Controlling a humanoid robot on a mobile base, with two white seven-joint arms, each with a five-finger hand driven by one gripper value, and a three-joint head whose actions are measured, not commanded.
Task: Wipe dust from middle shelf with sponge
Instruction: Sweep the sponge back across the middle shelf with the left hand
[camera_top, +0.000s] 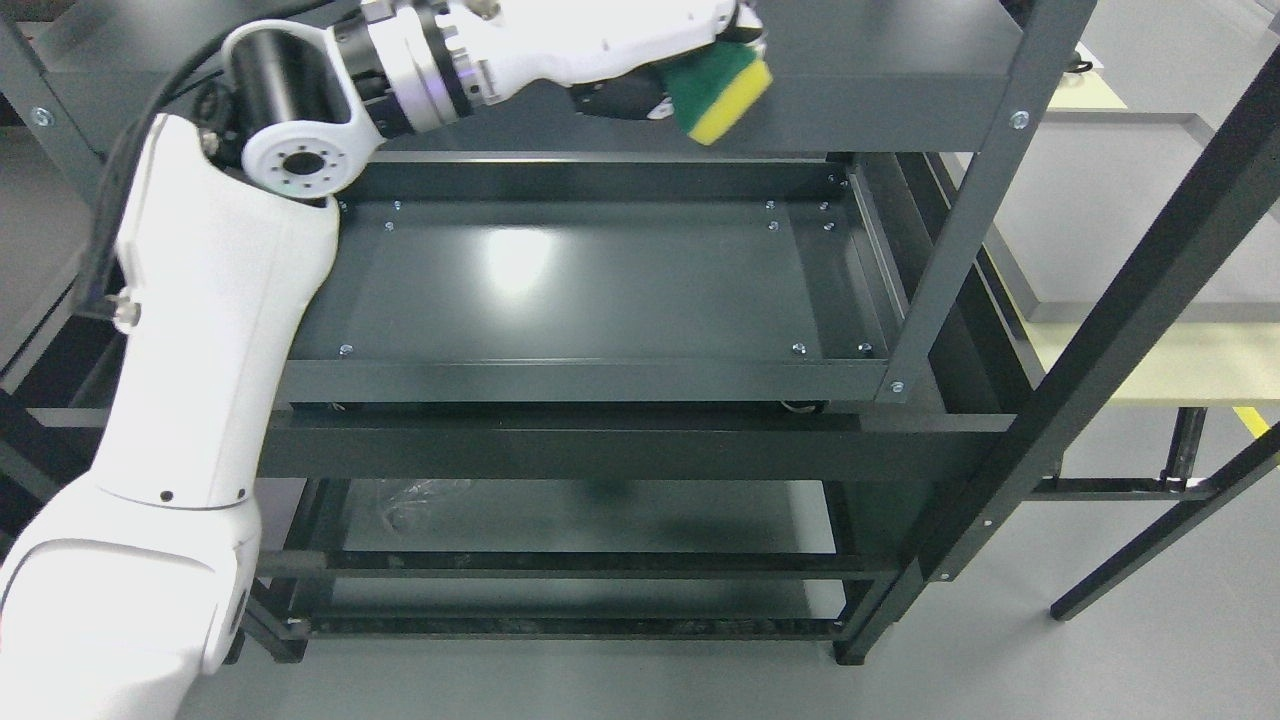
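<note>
One arm is all I see, my left, rising from the lower left and bending across the top; its hand (640, 60) has the fingers clamped on the sponge (722, 92), green side up, yellow edge down, at the front edge of the top shelf (880, 90); below, the middle shelf (600, 290) lies bare between its raised rims; the right post (960, 220) bounds that side.

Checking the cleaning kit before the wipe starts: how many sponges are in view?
1. The green and yellow sponge is held in the left hand at the top of the picture, in front of the upper shelf. Another could be hidden behind the arm.
</note>
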